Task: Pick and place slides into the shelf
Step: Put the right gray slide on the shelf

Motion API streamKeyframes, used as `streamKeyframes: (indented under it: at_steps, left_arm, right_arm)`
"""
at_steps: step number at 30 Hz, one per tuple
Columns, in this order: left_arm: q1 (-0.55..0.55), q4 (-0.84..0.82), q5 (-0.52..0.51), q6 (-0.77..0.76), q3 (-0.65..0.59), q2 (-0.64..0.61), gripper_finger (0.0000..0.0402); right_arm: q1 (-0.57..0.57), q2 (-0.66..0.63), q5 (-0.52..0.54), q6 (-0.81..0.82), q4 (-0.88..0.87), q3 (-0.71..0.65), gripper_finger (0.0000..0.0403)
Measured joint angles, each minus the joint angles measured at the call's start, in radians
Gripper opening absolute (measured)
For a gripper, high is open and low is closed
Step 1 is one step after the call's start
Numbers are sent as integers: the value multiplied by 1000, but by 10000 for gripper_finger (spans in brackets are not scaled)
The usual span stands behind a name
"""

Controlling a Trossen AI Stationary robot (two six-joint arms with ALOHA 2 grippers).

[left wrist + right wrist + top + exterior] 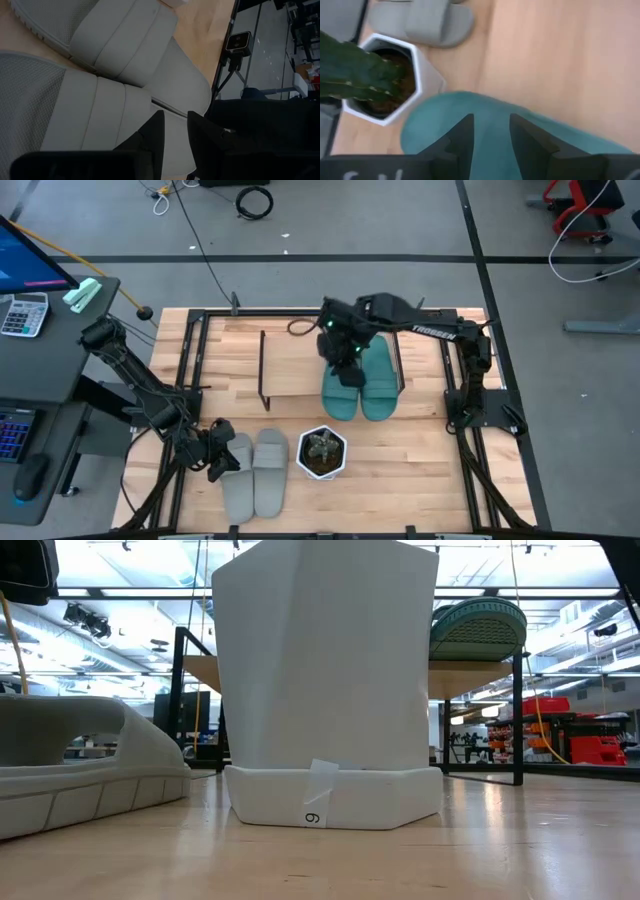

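Two teal slides lie side by side on the right half of the shelf (295,380), soles on the board and near ends over its near edge. My right gripper (347,372) is above the left teal slide (340,398), beside the right one (378,385). In the low view a teal slide (478,630) rests on the board (480,678). Two grey slides (238,475) (270,470) lie flat near the table's near edge. My left gripper (222,462) (175,125) is at the left grey slide's (75,115) left side, fingers a narrow gap apart. My left gripper hangs slanting down close over the left grey slide's end (172,140); I cannot tell whether its fingers touch it. My right gripper (491,130) hangs above the middle of the left teal slide (570,140), which shows below through the narrow gap between the fingers. The slide lies on the shelf board.
A white hexagonal pot with a plant (321,452) (380,75) stands to the right of the grey slides, in front of the shelf's near edge. The shelf's left half (290,365) shows bare board. Black frame rails run along the table's edges (190,380).
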Motion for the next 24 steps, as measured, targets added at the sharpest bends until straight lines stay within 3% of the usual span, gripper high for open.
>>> streamKeyframes:
  at_steps: [8,17,24]
  left_arm:
    - [5,13,0,93,11,0,88]
    - [140,-189,4,283,145,0,68]
    - [296,-195,72,502,191,0,55]
  right_arm:
    - [-65,-5,19,56,-248,216,133]
    - [2,-158,14,187,-244,204,133]
    - [134,-223,66,337,-243,204,132]
